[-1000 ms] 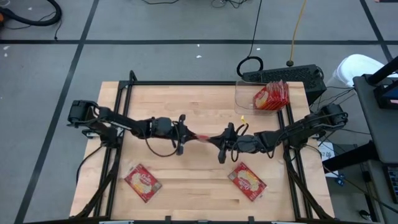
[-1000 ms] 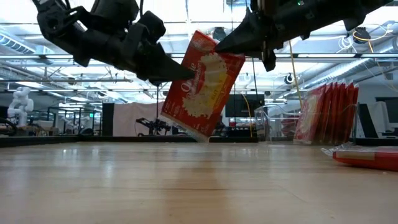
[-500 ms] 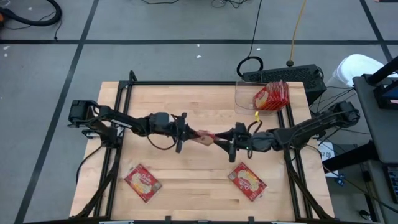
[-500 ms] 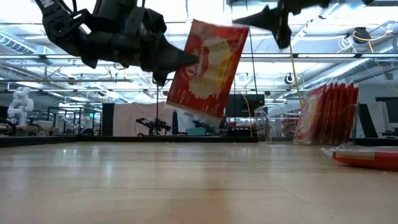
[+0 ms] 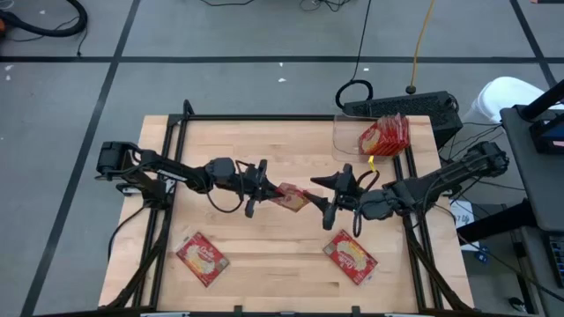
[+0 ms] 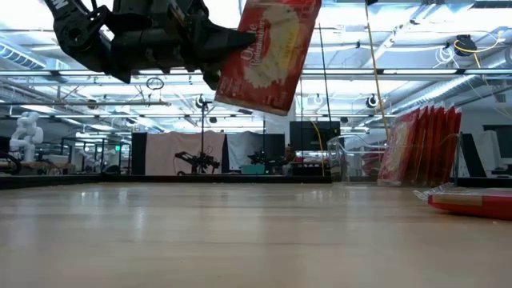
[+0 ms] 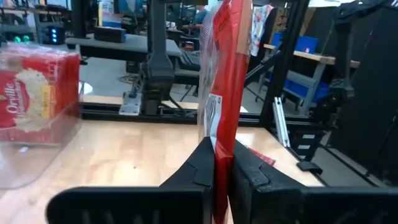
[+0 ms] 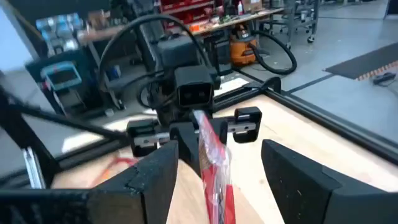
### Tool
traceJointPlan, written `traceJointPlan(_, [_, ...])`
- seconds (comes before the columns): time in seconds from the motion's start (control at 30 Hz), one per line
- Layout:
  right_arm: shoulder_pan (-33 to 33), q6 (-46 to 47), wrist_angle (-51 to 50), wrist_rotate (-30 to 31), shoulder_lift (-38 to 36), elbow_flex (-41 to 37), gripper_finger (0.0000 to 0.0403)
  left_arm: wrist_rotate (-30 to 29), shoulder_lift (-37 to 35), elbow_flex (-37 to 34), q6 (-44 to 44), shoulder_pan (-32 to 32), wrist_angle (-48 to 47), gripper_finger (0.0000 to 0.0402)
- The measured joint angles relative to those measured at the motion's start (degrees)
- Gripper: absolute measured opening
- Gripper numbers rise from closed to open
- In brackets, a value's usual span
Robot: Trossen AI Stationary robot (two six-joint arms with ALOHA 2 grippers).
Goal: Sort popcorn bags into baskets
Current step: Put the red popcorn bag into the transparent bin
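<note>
One red popcorn bag (image 5: 293, 197) hangs in the air over the middle of the table, with my left gripper (image 5: 269, 189) shut on it; the low view shows it high above the wood (image 6: 268, 52). My right gripper (image 5: 324, 195) stands open just to the bag's right, its fingers either side of the bag's edge (image 8: 214, 165) without touching. The clear basket (image 5: 348, 141) at the far right corner holds several red bags (image 5: 385, 135) standing on edge. Two more bags (image 5: 202, 257) (image 5: 350, 256) lie flat near the front edge. My left gripper pinches the bag between its two fingers at the edge facing the table's left (image 7: 217, 134). The fingers (image 6: 232, 38) come level from the table's left. The bag stands on edge, tilted, lifted clear of the table.
Black frame rails (image 5: 264, 118) run along the table's far and side edges. A keyboard (image 5: 405, 107) and cables lie behind the basket. Bare wood (image 5: 264, 150) lies between the arms and the far rail.
My right gripper has opened, let go of the bag, risen and drawn back toward the table's right edge. My left gripper has kept its hold, turned and risen a little; the bag now hangs higher.
</note>
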Motion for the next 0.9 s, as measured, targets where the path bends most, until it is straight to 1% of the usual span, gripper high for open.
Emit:
traceJointPlan(0.1, [0.0,-1.3,-3.6,-0.1,0.6,0.6,0.0226,0.0,0.0,0.0,0.4,0.4,1.0,0.0019])
traceJointPlan(0.2, [0.0,-1.6,-4.8,0.0,2.3,0.2,0.0226,0.0,0.0,0.0,0.4,1.1,1.4,0.0035])
traceJointPlan(0.33, [0.3,-5.8,-3.3,7.1,5.6,0.2,0.0226,0.0,0.0,0.0,0.5,2.5,0.8,0.0045])
traceJointPlan(0.43, [0.0,-9.1,-1.6,7.3,8.2,0.2,0.0226,0.0,0.0,0.0,1.3,3.3,-0.7,0.0035])
traceJointPlan(0.57, [-1.0,-9.2,-1.8,7.3,9.4,0.2,0.0226,0.0,0.0,0.0,2.3,3.8,-1.9,0.0020])
traceJointPlan(0.67, [-2.1,-9.1,-2.2,5.8,9.5,0.2,0.0226,0.1,0.0,0.0,4.1,3.8,-2.2,0.0024])
traceJointPlan(0.73, [-3.0,-9.0,-2.1,4.2,9.4,0.2,0.0224,1.5,0.0,0.0,4.8,3.8,-2.1,0.0035])
traceJointPlan(0.8, [-3.9,-9.0,-2.1,2.6,9.5,0.2,0.0215,3.0,0.0,0.0,5.4,3.8,-2.2,0.0042])
traceJointPlan(0.9, [-5.4,-8.7,-2.7,-1.5,9.4,0.2,0.0194,3.3,0.0,0.0,5.9,3.7,-2.3,0.0040])
